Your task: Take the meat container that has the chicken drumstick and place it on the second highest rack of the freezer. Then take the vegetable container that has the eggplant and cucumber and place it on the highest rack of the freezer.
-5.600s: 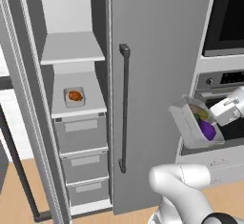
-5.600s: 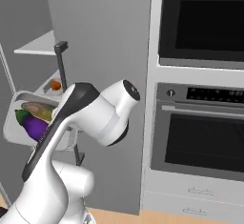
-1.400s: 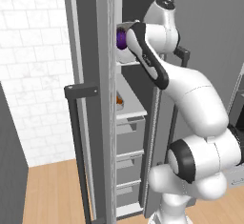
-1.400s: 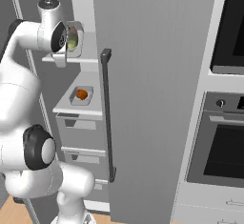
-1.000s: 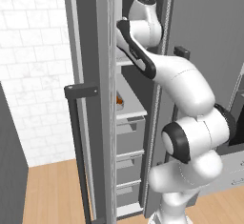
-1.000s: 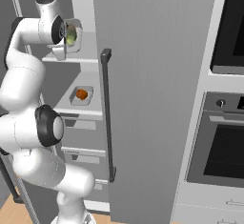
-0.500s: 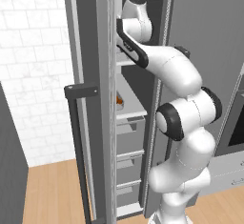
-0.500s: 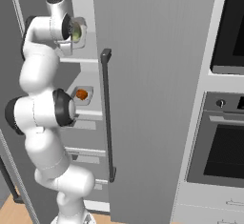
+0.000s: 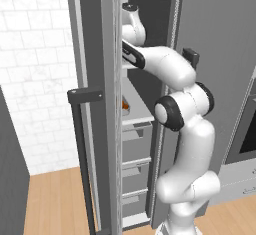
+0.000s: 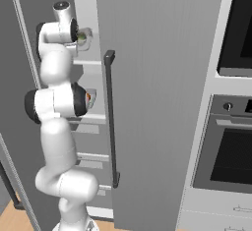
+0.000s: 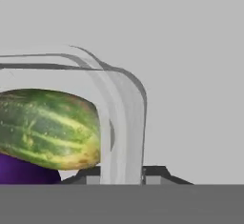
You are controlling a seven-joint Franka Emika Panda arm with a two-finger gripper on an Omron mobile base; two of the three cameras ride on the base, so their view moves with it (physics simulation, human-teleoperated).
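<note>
Two containers matter here, and I go through the views one by one.

From the left base camera, my arm reaches up into the open freezer, and the wrist is at the level of the highest rack. Lower, on the second highest rack, I see a small orange piece, which I judge is the chicken drumstick in its meat container, already in place.

From the right base camera, the vegetable container is at the end of my arm, above the highest rack, tilted so that its open side shows with something green inside. The meat container sits one rack below, partly behind my elbow.

From the hand camera, the clear rim of the vegetable container passes between my two dark finger tips. My end effector has the rim between its jaws, but I cannot tell if it is really clamped or already loose. The cucumber lies inside with the eggplant under it.

To do this step well, I judge the container must first lie flat on the rack before I let it go. Then I should open fully and pull straight back along the rim, so the fingers do not drag it off the shelf.
</note>
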